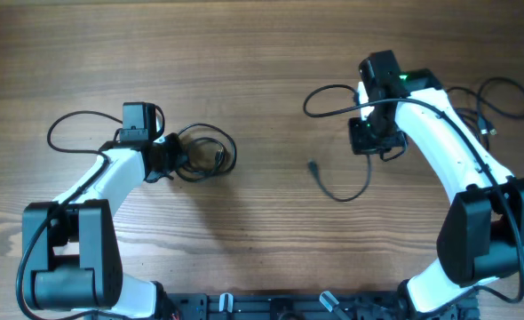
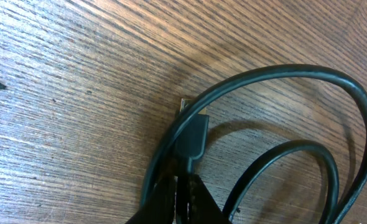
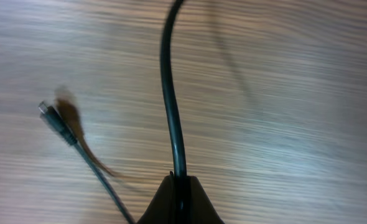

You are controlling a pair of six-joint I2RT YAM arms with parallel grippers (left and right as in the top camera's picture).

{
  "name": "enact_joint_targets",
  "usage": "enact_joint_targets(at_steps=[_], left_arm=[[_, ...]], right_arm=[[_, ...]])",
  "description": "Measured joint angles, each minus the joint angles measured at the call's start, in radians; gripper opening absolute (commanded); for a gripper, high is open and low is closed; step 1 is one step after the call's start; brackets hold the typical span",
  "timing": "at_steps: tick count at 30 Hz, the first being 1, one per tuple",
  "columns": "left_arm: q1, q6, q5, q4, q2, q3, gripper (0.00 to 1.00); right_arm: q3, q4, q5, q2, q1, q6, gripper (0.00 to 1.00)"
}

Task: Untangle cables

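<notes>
Left gripper (image 2: 181, 196) pinches the coil (image 2: 277, 70); right gripper (image 3: 178, 186), far right of it, clamps another cable (image 3: 170, 93). Tugging could cinch loops.

One thin black rubber cable (image 2: 283, 70) lay coiled in loops at left; second thin black cable (image 3: 171, 112) trailed at right, silver-tipped plug (image 3: 51, 118) lying free.
</notes>
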Motion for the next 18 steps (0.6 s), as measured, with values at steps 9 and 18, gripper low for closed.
enact_joint_targets(at_steps=[9,18], left_arm=[[0.000,0.000,0.000,0.000,0.000,0.000,0.11],[0.000,0.000,0.000,0.000,0.000,0.000,0.11]], right_arm=[[0.249,-0.037,0.130,-0.001,-0.223,0.108,0.04],[0.252,-0.040,0.333,-0.001,-0.436,0.425,0.04]])
